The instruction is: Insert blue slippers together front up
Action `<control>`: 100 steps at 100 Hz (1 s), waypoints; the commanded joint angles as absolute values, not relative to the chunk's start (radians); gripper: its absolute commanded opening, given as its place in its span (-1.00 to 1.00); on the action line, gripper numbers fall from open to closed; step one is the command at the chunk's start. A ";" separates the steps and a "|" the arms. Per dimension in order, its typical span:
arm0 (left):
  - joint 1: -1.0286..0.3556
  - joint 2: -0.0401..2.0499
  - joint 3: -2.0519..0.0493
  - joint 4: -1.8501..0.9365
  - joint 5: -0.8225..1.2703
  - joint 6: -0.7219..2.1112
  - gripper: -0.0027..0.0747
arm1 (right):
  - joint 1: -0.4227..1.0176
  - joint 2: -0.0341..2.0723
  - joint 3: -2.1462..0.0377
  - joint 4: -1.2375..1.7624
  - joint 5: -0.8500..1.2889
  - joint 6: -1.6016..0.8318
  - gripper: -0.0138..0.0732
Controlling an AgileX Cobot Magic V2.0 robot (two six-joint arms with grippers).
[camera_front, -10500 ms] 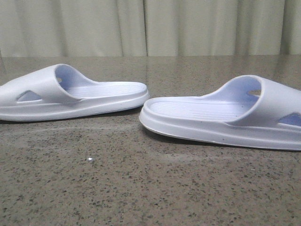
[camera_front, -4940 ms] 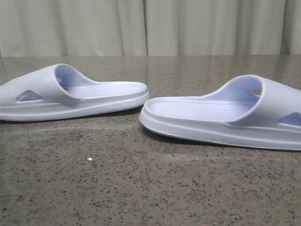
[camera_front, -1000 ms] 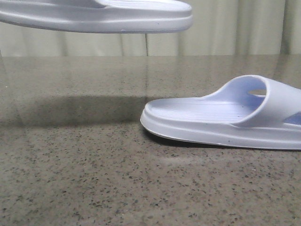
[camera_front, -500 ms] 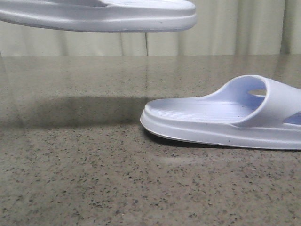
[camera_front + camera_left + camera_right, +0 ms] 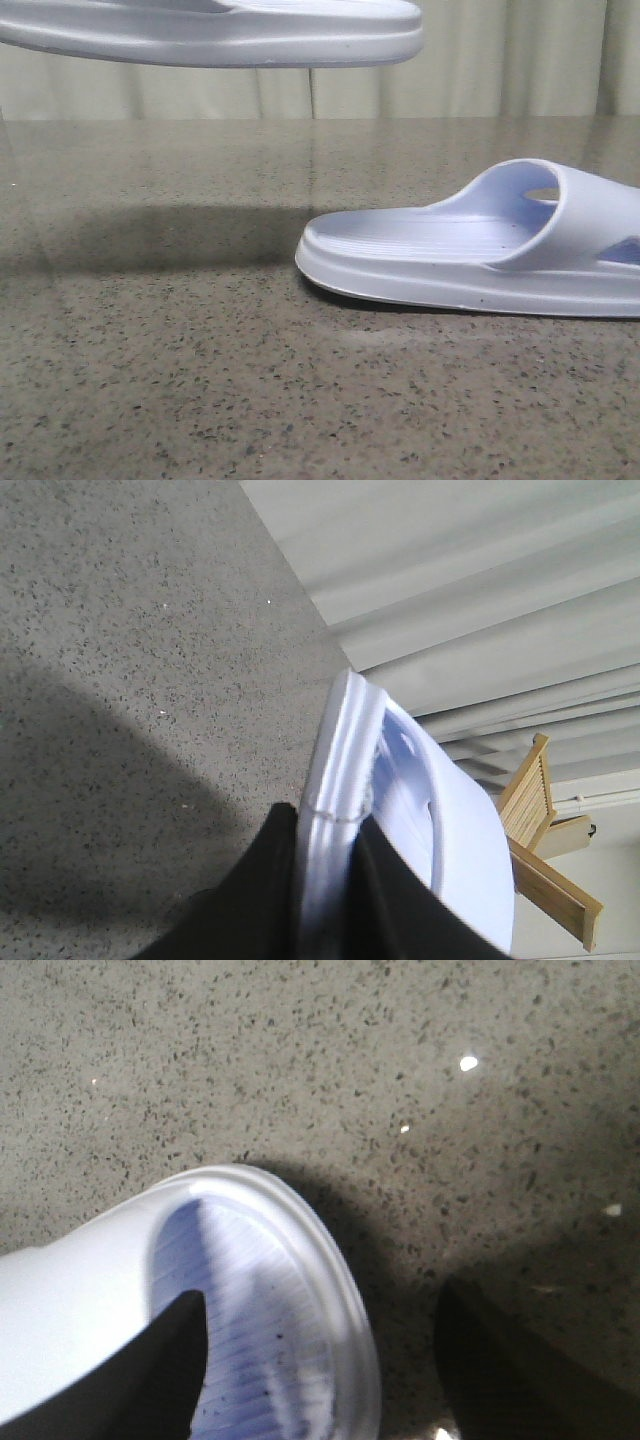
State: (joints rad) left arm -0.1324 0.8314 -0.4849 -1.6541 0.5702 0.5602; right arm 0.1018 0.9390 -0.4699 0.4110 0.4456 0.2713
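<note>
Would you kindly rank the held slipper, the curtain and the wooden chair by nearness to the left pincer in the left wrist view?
1. Held slipper: clamped in the left pincer.
2. Wooden chair: past the slipper's far end.
3. Curtain: beyond the wooden chair.

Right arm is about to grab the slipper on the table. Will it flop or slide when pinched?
Probably stiff: the lifted slipper, pinched at one edge by the left gripper, stays flat without sagging. The resting slipper may skid on the glossy stone table. Its thick sole suggests light foam.
</note>
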 commanded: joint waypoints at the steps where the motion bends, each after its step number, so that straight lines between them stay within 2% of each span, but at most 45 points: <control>1: -0.138 0.820 -0.510 -1.706 0.602 0.562 -0.89 | 0.103 0.946 -0.490 0.441 0.437 0.272 0.29; 14: -0.138 0.820 -0.510 -1.706 0.602 0.562 -0.89 | 0.103 0.946 -0.490 0.443 0.436 0.272 0.20; 31: -0.138 0.820 -0.510 -1.706 0.602 0.562 -0.89 | 0.103 0.946 -0.490 0.449 0.436 0.272 -0.19; 56: -0.138 0.820 -0.510 -1.706 0.602 0.562 -0.89 | 0.103 0.946 -0.490 0.449 0.410 0.272 -0.53; 73: -0.138 0.820 -0.510 -1.706 0.602 0.562 -0.89 | 0.103 0.946 -0.490 0.449 0.363 0.272 -0.93; 100: -0.138 0.820 -0.510 -1.706 0.602 0.562 -0.89 | 0.103 0.901 -0.492 0.491 0.175 0.272 -0.93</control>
